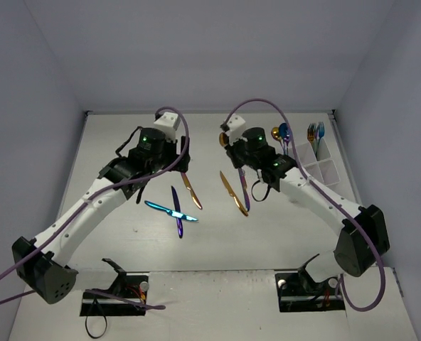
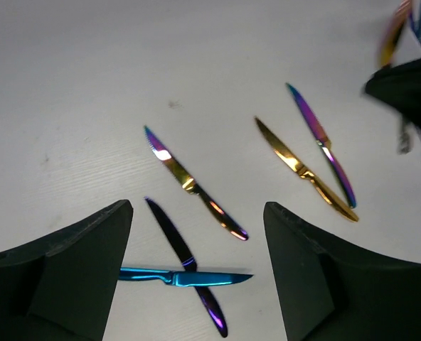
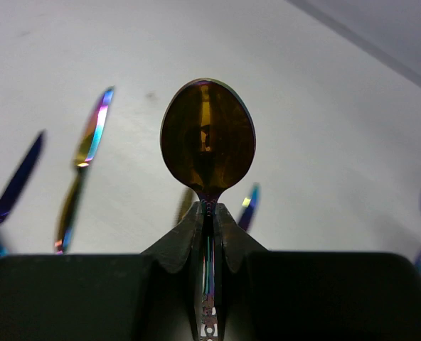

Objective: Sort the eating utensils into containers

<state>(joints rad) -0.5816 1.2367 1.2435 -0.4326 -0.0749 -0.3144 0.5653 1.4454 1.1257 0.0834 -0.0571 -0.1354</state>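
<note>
We are partway through: a few spoons [image 1: 281,133] and forks [image 1: 315,132] are already standing in the white plastic caddy [image 1: 324,169] at the far right of the bench [image 2: 68,85], while five knives [image 1: 233,193] are lying loose, none yet sorted. Our right fingers [image 3: 185,241] are clenching the neck of a spoon [image 3: 208,135] above the bench, its oval bowl mirror-smooth and gold-brown. Our left fingers [image 2: 89,249] are standing wide apart, gripping nothing, hovering over a blue knife [image 2: 182,277] crossing a dark purple knife [image 2: 169,234]. Beyond are lying a rainbow-gold knife [image 2: 193,186], a gold knife [image 2: 303,170] and a purple knife [image 2: 324,145], all slim, glossy and pointed.
</note>
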